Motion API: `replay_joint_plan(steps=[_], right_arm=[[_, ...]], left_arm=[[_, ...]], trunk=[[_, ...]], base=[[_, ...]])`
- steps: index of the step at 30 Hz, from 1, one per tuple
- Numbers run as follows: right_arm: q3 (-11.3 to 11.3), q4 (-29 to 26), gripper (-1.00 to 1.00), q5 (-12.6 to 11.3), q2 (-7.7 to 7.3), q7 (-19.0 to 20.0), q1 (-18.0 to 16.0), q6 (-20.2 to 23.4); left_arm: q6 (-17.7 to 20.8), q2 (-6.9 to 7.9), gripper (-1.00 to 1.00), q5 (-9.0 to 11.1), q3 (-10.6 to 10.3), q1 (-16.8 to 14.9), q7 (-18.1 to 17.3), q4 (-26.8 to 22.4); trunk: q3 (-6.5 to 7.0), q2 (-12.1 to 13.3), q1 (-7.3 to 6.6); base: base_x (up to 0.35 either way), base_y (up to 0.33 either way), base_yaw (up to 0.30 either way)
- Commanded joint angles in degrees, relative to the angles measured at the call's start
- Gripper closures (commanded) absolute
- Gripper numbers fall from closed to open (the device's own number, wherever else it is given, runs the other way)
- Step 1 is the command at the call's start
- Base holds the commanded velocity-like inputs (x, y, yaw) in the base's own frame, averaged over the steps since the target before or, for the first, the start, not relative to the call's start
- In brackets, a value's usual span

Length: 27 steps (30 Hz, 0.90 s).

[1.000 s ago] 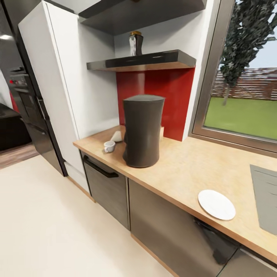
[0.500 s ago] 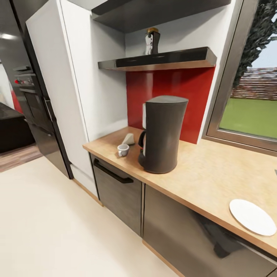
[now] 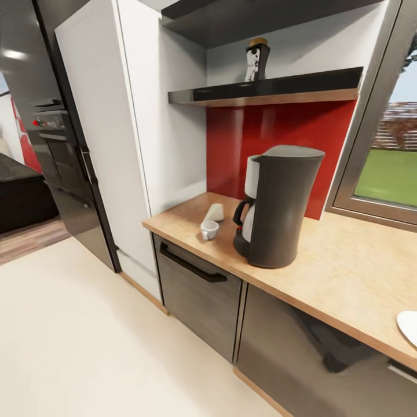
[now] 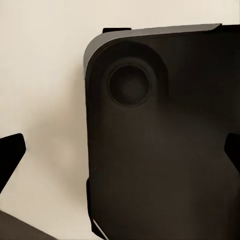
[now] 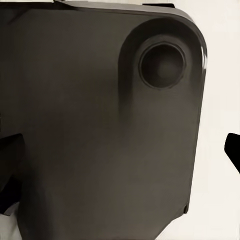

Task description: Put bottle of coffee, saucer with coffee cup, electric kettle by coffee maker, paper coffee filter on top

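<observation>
The dark grey coffee maker (image 3: pixel 279 207) stands on the wooden countertop (image 3: pixel 347 272). To its left sit a small white coffee cup (image 3: pixel 209 229) and, just behind it, a pale paper coffee filter (image 3: pixel 215 212). On the dark shelf (image 3: pixel 266 91) above stands the bottle of coffee (image 3: pixel 255 58). At the view's right edge a sliver of the white saucer (image 3: pixel 409 327) lies near the counter's front. The kettle is out of view. In the wrist views my left gripper (image 4: pixel 121 152) and right gripper (image 5: pixel 120 160) hang open over my own dark base and the cream floor, holding nothing.
A tall white cabinet (image 3: pixel 116 133) bounds the counter's left end, with a black oven column (image 3: pixel 63 162) beyond it. Dark drawer fronts (image 3: pixel 197 289) sit below the counter. A window (image 3: pixel 388 168) is at the right. Cream floor (image 3: pixel 87 347) stretches in front.
The whole view has shifted: counter, coffee maker and shelf slid rightward in the picture and the saucer went to the right edge. That is camera motion; nothing on the counter moved.
</observation>
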Motion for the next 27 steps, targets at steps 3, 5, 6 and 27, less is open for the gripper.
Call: replay_joint_plan(steps=[3,5,6,27], right_arm=[[-0.12,-1.36,-1.00,-0.11,0.03,0.09,0.01,-0.11],[-0.16,-2.24,-1.00,-0.12,-0.02,0.11,0.01,-0.08],[-0.16,-2.33,-1.00,-0.12,-0.02,0.12,0.01,-0.08],[-0.09,-2.75,-1.00,-0.04,-0.26,0.21,0.01,-0.06]], left_arm=[[-0.18,0.01,-1.00,-0.03,0.00,-0.07,-0.02,0.04],[-0.18,0.01,-1.00,0.01,0.00,-0.08,-0.02,0.04],[-0.18,0.01,-1.00,0.01,0.00,-0.08,-0.02,0.04],[-0.18,0.02,-1.00,0.36,0.00,-0.13,-0.02,0.04]], trunk=[[-0.05,-0.02,0.01],[-0.05,-0.02,0.01],[-0.05,-0.02,0.01],[-0.05,-0.02,0.01]], base=[[0.137,0.323,0.000],[0.156,0.322,0.000],[0.162,0.320,0.000],[0.173,0.314,0.000]])
